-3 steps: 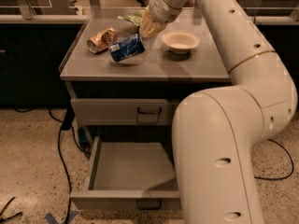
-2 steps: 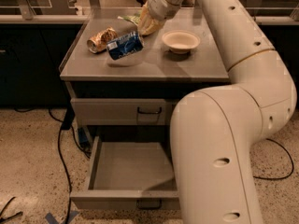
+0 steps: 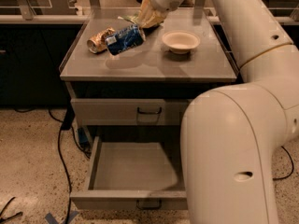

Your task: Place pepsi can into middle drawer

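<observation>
Gripper pinched the can by its right end. The can hung tilted left of the fingers, apparently clear of the counter, close beside the gold can. Advised: grip firm, lift clear, then descend to the open drawer well below.

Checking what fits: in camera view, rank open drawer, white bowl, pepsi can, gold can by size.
Open grey drawer; white bowl and blue pepsi can (in the gripper, above the tabletop) look alike; crumpled gold can, partly hidden.
</observation>
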{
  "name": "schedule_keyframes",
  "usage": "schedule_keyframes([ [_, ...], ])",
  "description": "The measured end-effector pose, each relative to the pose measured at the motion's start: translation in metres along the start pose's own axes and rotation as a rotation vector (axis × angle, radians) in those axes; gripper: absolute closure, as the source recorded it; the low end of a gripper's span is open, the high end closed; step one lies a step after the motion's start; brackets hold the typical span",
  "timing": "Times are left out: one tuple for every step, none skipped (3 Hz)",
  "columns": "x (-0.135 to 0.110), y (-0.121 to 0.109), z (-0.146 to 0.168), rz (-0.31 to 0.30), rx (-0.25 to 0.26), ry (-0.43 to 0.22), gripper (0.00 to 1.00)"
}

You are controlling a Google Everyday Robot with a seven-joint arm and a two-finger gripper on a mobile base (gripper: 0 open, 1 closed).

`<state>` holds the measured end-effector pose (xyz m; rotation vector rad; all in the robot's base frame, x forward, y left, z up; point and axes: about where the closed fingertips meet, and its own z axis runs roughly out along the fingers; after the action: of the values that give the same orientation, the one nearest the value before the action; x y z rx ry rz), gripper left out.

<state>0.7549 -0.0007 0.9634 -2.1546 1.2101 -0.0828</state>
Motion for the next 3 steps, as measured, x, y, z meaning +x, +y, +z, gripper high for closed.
schedule_keyframes([
  [-0.013,0.002,-0.020,0.011,0.010,0.002,1.00],
  [-0.017,0.013,-0.039,0.051,0.026,-0.006,1.00],
  [-0.009,0.042,-0.057,0.116,0.039,0.000,1.00],
])
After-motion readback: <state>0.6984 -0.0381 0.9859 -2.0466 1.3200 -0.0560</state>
